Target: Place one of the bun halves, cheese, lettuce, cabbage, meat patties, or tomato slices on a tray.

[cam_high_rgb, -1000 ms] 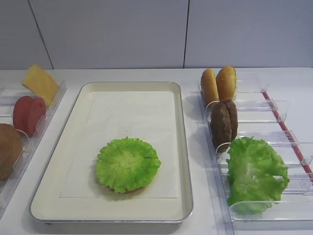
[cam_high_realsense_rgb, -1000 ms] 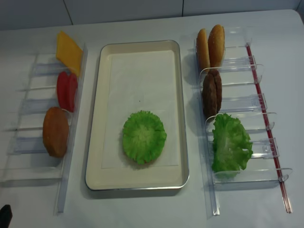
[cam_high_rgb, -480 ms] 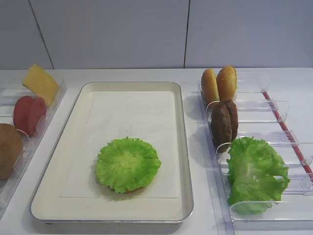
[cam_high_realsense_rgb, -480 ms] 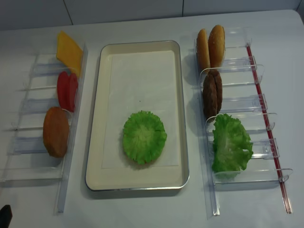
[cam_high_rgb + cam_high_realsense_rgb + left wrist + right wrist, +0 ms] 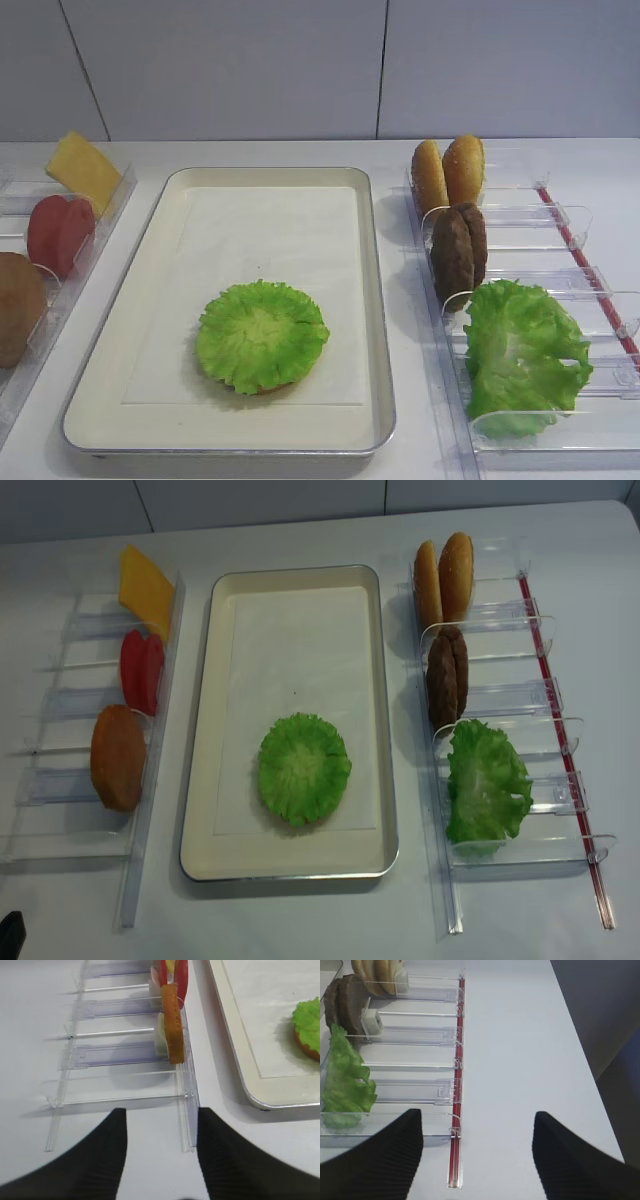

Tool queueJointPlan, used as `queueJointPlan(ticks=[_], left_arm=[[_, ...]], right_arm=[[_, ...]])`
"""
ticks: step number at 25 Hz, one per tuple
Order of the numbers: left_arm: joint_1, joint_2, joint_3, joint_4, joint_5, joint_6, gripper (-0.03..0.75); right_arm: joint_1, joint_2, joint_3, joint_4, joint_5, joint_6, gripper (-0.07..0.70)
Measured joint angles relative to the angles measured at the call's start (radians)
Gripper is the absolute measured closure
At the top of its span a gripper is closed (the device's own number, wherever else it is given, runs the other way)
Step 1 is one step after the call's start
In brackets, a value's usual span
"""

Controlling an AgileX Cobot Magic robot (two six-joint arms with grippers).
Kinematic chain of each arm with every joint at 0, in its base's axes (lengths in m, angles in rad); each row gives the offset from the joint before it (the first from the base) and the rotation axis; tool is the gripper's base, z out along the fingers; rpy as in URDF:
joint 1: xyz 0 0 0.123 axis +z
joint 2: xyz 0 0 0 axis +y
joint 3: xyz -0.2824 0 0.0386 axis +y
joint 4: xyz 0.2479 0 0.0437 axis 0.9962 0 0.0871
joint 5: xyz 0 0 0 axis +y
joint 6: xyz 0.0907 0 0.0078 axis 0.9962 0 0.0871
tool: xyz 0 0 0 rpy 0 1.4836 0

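The frilly round lettuce (image 5: 261, 335) lies flat on a brown disc on the paper-lined metal tray (image 5: 375, 300), towards its near end. In the right holder stand two bun halves (image 5: 447, 172), two dark meat patties (image 5: 458, 250) and the bunched cabbage (image 5: 522, 355). The left holder carries the cheese (image 5: 145, 588), the tomato slices (image 5: 141, 670) and an orange-brown bun-like disc (image 5: 117, 757). My left gripper (image 5: 161, 1112) hovers open and empty over the table near that holder's front end. My right gripper (image 5: 477, 1115) is open and empty beside the right holder's red edge strip (image 5: 455, 1135).
Clear plastic holders (image 5: 500, 695) with thin dividers flank the tray on both sides. Bare white table (image 5: 520, 1060) stretches right of the right holder to the table edge. A small dark tip (image 5: 8, 930) shows at the near left corner of the realsense view.
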Motion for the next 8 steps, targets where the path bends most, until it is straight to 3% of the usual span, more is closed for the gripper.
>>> queueJointPlan(ticks=[8], left_arm=[[0.000, 0.000, 0.000, 0.000, 0.000, 0.000, 0.394]], right_arm=[[0.000, 0.000, 0.000, 0.000, 0.000, 0.000, 0.127]])
